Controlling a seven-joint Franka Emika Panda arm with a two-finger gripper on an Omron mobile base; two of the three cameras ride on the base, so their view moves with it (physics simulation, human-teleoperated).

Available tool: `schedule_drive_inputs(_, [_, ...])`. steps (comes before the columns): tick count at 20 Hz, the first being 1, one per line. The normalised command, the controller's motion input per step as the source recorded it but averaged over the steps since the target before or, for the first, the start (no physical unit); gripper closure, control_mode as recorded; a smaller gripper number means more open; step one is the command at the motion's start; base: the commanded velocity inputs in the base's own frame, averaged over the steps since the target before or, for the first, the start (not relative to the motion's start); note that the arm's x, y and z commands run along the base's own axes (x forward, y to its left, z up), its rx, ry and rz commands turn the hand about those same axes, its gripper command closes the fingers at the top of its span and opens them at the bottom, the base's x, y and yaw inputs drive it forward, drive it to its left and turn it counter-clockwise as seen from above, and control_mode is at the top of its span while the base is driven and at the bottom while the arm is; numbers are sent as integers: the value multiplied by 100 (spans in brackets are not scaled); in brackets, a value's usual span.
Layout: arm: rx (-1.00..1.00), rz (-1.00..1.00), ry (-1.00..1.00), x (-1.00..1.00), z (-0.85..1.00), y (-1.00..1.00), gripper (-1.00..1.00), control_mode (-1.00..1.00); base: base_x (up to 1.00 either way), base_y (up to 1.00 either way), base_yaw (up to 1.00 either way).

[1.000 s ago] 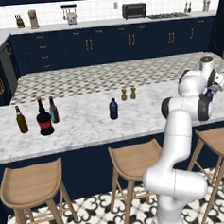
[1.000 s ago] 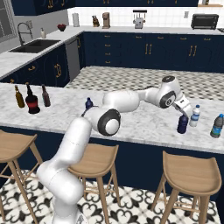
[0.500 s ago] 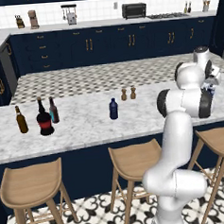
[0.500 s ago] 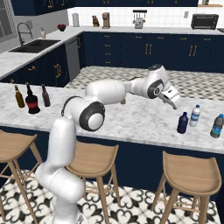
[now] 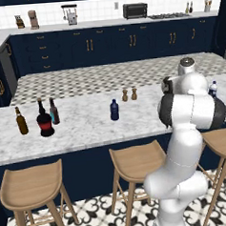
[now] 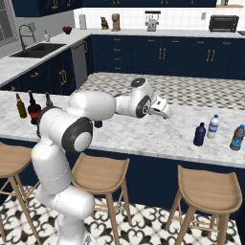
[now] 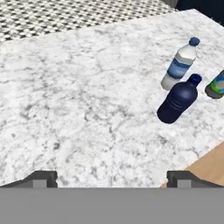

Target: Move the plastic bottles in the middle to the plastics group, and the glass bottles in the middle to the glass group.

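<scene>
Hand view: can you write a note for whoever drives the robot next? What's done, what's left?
Gripper: open, holding nothing, above the marble counter.
Plastics: the dark blue bottle stands upright beside the clear water bottle and the greenish bottle. Looks done.
Glass: the black round bottle stands between the amber bottle and the dark slim bottle. Looks done.
Left: a second blue bottle stands mid-counter near the shakers. If it is plastic, it probably belongs with the plastics too.
</scene>
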Motion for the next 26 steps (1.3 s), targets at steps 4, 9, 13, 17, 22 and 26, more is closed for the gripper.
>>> schedule_drive_inputs(4, [0,61,0,0,-1,100,-100,-100,0,0,0])
schedule_drive_inputs(9, [-3,52,0,-14,67,100,-100,-100,0,0,0])
schedule_drive_inputs(13, [-23,44,20,-44,86,100,-100,-100,0,0,0])
schedule_drive_inputs(17, [-27,35,32,-23,65,100,-100,-100,0,0,0])
schedule_drive_inputs(22, [-16,18,22,-4,-13,100,-100,-100,0,0,0])
schedule_drive_inputs(26, [0,6,-3,12,-31,83,-100,-100,0,0,0])
